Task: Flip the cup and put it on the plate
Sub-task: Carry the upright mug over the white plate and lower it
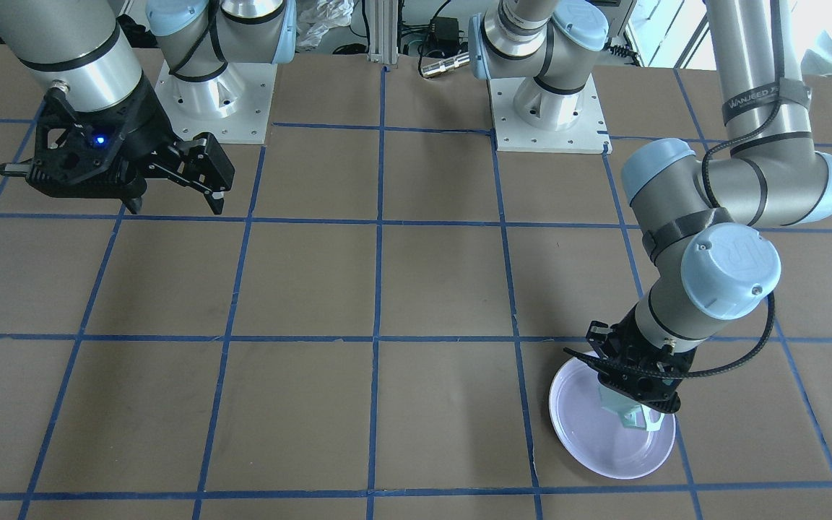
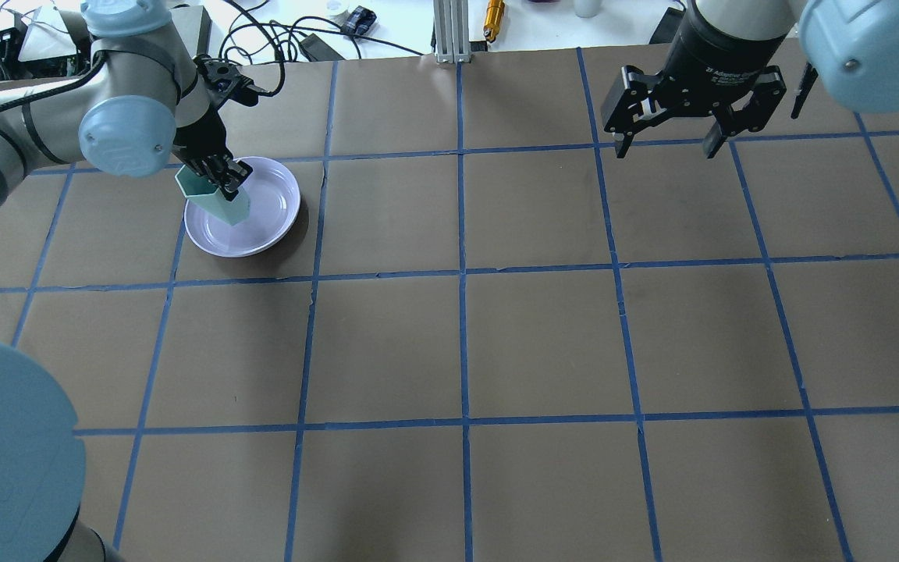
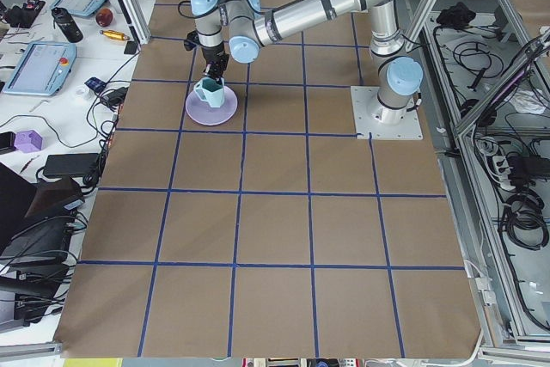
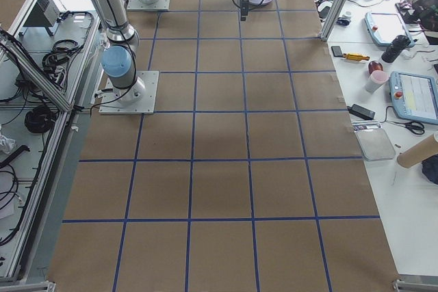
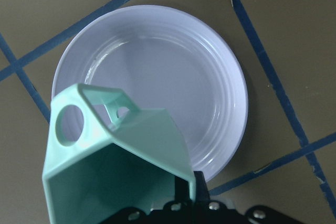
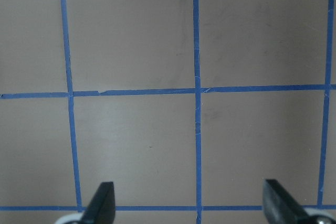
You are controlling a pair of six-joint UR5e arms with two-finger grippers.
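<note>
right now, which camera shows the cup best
Left wrist-mounted: the cup is large, its open mouth, facets and handle clear over the plate. Overhead shows it small, tilted; front-facing mostly hides it behind the left arm; exterior left, a speck; exterior right, nothing.

Arm strap (image 1: 755,96): "WANJEED", the rest unclear.
Joint cap (image 1: 732,266): "UR" logo.
Housing of right hand (image 2: 664,143): no legible lettering.

Bright, even light; faint glare streaks on the plate (image 5: 173,72) under the left gripper (image 2: 223,178) and its cup (image 5: 126,150), soft shadow alongside.
</note>
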